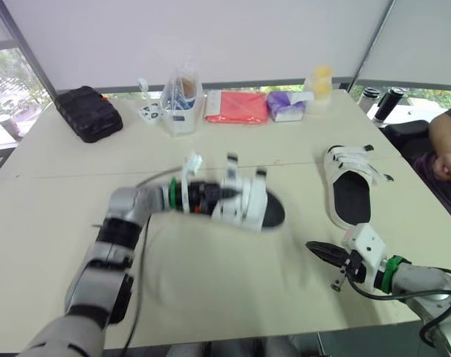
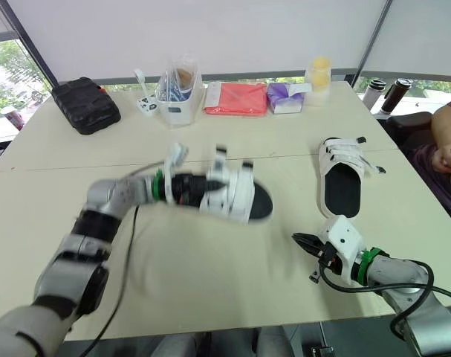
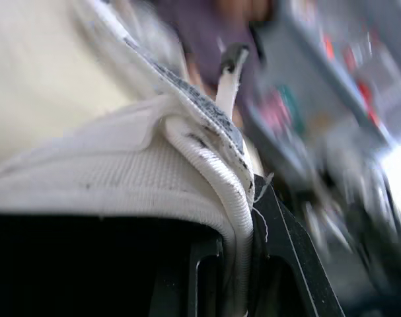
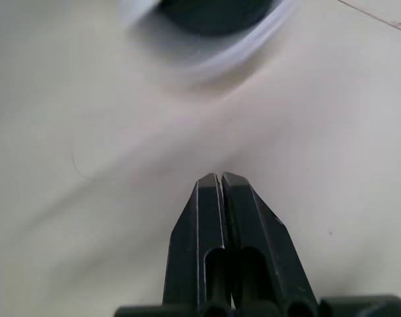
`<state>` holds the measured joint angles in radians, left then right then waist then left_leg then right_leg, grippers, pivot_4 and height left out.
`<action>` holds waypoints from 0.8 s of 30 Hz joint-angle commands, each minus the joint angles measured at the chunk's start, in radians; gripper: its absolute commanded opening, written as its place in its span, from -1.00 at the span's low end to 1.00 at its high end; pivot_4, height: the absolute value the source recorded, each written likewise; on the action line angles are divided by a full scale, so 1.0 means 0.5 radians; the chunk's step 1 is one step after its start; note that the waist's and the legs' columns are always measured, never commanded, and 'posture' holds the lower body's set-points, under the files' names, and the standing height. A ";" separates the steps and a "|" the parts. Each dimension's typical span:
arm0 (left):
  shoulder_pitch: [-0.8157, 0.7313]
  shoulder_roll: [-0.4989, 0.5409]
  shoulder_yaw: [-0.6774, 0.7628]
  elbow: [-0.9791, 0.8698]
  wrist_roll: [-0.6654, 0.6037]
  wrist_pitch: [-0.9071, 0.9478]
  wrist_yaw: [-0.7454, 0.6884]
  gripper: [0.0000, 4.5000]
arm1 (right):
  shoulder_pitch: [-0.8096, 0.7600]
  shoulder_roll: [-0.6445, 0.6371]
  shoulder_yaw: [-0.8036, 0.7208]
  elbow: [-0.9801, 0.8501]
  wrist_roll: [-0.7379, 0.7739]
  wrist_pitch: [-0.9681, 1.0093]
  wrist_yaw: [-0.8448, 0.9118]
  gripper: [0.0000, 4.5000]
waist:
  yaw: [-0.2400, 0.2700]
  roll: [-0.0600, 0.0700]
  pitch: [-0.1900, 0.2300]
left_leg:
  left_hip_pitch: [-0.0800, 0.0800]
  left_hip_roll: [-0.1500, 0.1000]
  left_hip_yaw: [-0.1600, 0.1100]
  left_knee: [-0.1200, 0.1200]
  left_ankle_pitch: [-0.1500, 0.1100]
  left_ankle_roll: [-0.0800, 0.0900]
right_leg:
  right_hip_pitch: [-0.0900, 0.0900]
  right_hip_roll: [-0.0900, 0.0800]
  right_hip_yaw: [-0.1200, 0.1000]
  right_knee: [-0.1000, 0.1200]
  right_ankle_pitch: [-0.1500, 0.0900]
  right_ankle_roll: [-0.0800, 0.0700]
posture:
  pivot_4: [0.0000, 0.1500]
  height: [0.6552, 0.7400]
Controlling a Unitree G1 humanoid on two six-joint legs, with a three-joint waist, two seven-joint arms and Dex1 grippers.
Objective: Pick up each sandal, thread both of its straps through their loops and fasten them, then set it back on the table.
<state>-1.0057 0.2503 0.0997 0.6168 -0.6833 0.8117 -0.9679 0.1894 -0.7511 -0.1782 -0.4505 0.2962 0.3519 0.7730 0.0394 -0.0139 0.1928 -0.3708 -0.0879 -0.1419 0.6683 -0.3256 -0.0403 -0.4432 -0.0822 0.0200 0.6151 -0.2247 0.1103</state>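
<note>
White fabric sandal with black insole sits at the middle of the bench, clamped in the left end effector, its straps apparently loose and fastening likely unfinished. Near the front edge, the right end effector is closed and empty. The second white sandal lies near the right edge; whether its straps are fastened is unclear.
</note>
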 commanded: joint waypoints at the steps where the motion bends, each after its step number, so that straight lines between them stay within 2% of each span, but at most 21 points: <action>1: -0.154 -0.258 0.314 0.222 -0.035 -0.288 0.584 -0.98 | -0.065 0.034 0.023 0.009 -0.010 -0.049 -0.017 -1.00 | 0.001 0.000 0.000 | 0.000 0.001 -0.001 0.000 0.000 0.000 | 0.000 -0.001 0.001 0.000 0.000 0.000 | 1.00 1.00; 4: -0.303 -0.464 0.583 0.521 -0.035 -0.639 1.211 -0.98 | -0.115 0.058 0.072 0.042 -0.027 -0.062 -0.021 -1.00 | 0.001 -0.001 0.000 | -0.001 0.000 0.000 0.001 0.000 0.001 | -0.001 -0.004 0.003 -0.001 0.000 0.000 | 1.00 1.00; 9: -0.446 -0.713 0.838 0.897 -0.027 -1.257 1.753 -0.98 | -0.175 0.087 0.127 0.072 -0.044 -0.076 -0.034 -1.00 | 0.002 -0.002 0.000 | -0.002 -0.001 0.004 0.000 0.000 0.000 | -0.006 -0.002 0.007 0.000 0.001 0.002 | 1.00 1.00; 13: -0.459 -0.839 0.851 1.044 0.075 -1.644 1.841 -0.98 | -0.166 0.093 0.132 0.053 -0.045 -0.074 -0.046 -1.00 | 0.005 -0.002 0.000 | -0.002 -0.003 0.006 0.003 0.000 0.000 | -0.004 -0.003 0.006 0.000 0.003 0.005 | 1.00 1.00; 16: -0.440 -0.882 0.886 1.101 0.072 -1.722 1.861 -0.98 | -0.136 0.098 0.130 0.033 -0.054 -0.082 -0.061 -1.00 | 0.003 -0.001 0.000 | -0.002 -0.005 0.008 0.004 0.000 0.000 | -0.003 -0.003 0.007 0.000 0.003 0.006 | 1.00 1.00; 20: -0.367 -0.877 0.873 1.098 0.110 -1.730 1.916 -0.28 | -0.084 0.111 0.123 0.000 -0.055 -0.088 -0.084 -1.00 | 0.000 -0.001 -0.001 | -0.001 -0.005 0.010 0.007 0.000 0.000 | -0.003 -0.001 0.007 0.004 0.003 0.006 | 1.00 1.00; 24: -0.300 -0.847 0.821 0.978 0.157 -1.665 1.917 0.61 | -0.074 0.122 0.143 -0.018 -0.063 -0.086 -0.088 -1.00 | -0.004 0.000 -0.001 | -0.002 -0.005 0.010 0.020 -0.001 0.001 | 0.000 0.001 0.007 0.011 0.004 0.007 | 1.00 1.00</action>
<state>-1.1778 -0.1910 0.5250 1.1478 -0.6248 -0.0403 -0.0180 0.1526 -0.6950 -0.1027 -0.4141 0.2579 0.3253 0.7310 0.0376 -0.0137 0.1921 -0.3709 -0.0903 -0.1369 0.6791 -0.3260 -0.0394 -0.4419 -0.0817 0.0236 0.6205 -0.2220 0.1145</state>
